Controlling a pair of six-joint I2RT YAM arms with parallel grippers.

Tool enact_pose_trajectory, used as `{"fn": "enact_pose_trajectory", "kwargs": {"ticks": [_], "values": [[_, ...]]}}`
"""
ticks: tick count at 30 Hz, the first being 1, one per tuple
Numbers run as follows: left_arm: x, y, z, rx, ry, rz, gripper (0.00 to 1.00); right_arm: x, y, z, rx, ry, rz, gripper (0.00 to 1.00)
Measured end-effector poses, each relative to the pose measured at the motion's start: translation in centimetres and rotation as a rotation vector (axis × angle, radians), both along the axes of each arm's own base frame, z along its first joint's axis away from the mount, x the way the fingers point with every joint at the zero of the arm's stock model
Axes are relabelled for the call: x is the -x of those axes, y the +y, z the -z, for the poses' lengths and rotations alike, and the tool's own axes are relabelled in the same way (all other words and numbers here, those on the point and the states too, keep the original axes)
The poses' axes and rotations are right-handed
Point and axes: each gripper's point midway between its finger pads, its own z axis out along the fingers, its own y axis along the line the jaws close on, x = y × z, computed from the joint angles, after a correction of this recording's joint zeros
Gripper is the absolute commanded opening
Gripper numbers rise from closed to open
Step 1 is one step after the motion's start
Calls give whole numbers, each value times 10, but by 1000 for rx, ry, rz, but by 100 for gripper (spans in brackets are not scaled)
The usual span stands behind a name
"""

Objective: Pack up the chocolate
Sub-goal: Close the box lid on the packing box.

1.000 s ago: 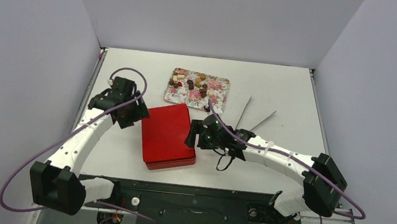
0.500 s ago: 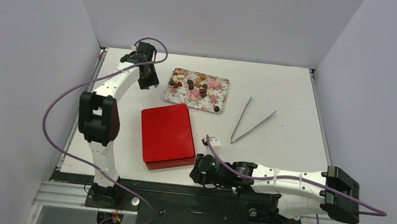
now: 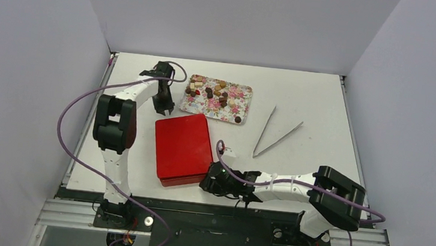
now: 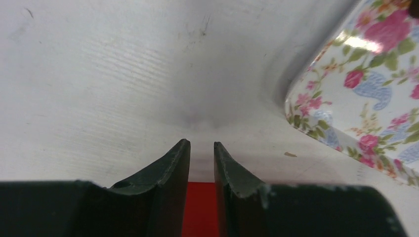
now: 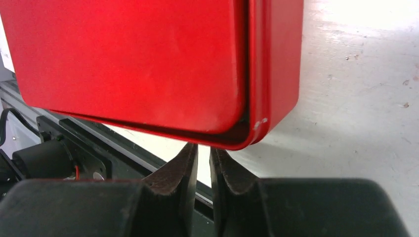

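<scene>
right wrist view: right gripper [image 5: 203,152] is clenched, seemingly empty, at the red tin [image 5: 148,64] corner; left gripper [image 4: 201,147] cannot be judged; the tin could be shoved, not opened.

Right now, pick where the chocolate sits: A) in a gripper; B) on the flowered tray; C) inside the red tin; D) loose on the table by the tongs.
B: the chocolate pieces lie scattered on the flowered tray, while the red tin has its lid on.

Red box [image 5: 128,64] blocks the right pincer [image 5: 203,148]; open table [image 3: 235,143] beside tweezers [image 3: 264,131].
</scene>
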Motion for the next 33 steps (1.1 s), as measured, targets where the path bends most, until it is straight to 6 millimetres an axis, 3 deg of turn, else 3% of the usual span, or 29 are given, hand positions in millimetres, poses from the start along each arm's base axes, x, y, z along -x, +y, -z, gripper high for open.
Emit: {"fn": "enact_pose_trajectory", "kwargs": {"ticks": [4,10,19,24,29,33], "values": [[27,0,28,-4,81,4,20,-8,-5,9,-37,31,40,13],[50,-2,29,22,64,-13,17,-29,-25,19,-32,58,115,14],[92,15,23,24,13,-108,17,-62,-57,23,-14,111,184,16],[125,12,11,52,-34,-151,17,-99,-83,21,33,109,252,18],[163,-4,11,91,-38,-173,18,-148,-107,20,105,74,329,20],[190,-12,13,117,-15,-193,22,-169,-115,13,117,59,345,21]]}}
